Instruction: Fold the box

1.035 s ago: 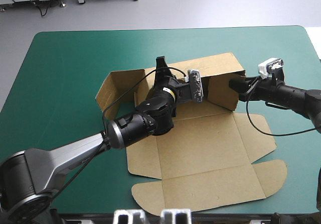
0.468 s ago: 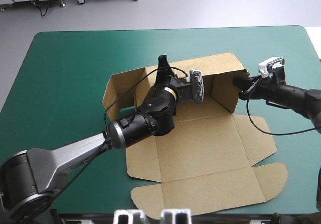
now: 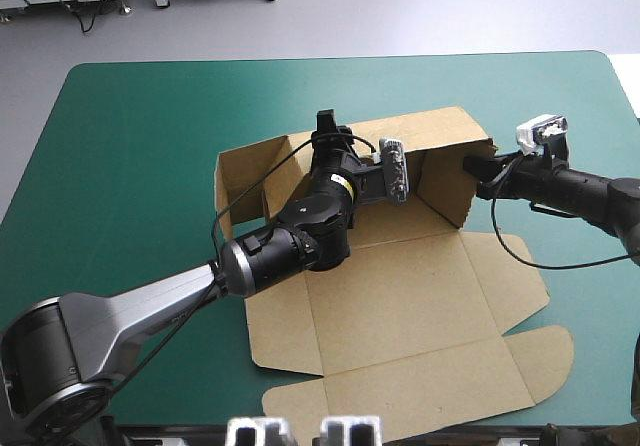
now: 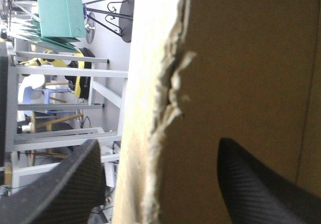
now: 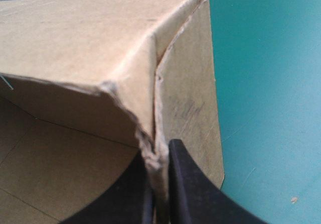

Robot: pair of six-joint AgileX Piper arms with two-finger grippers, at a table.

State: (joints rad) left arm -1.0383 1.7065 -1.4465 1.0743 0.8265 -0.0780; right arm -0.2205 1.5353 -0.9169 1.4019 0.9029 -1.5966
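High view, left end effector (image 3: pixel 325 131) spread over box (image 3: pixel 400 296) wall, right end effector (image 3: pixel 478 169) pinching its corner

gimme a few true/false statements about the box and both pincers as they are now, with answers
1. The right pincer is shut on a raised corner of the brown cardboard box. True.
2. The left pincer is clamped shut. False: its black fingers stand apart, with a raised wall's edge between them.
3. The box's near panel, with its rounded flaps, lies flat on the teal-green table cover. True.
4. The whole box lies flat. False: its far wall and both side walls stand up.
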